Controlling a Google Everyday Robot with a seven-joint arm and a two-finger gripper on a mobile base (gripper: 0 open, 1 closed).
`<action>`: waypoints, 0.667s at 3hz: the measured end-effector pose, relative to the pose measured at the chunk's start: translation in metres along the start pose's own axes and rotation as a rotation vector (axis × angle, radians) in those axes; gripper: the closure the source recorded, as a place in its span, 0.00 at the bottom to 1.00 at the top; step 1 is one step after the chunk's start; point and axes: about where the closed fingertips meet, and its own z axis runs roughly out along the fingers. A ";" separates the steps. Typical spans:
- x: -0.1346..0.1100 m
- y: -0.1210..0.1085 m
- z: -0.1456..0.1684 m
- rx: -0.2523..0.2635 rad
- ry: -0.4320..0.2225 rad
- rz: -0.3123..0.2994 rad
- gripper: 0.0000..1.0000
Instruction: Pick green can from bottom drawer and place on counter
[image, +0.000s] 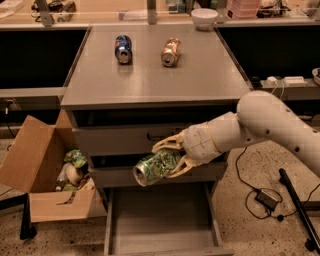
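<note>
Gripper (166, 160): fingers clamped top and btm on green can (151, 169). Can lies on its side, silver end toward camera. Bottom drawer (160, 220): open, directly below gripper, can held clear of it. Counter (155, 80): above and behind gripper; blue can (123, 48) and gold-orange can (171, 51) lie on it, apart. Cardboard box (30, 165): picture-left of gripper.
</note>
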 end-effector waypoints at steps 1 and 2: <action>-0.014 -0.041 -0.046 0.052 0.001 -0.035 1.00; -0.015 -0.059 -0.065 0.088 0.011 -0.051 1.00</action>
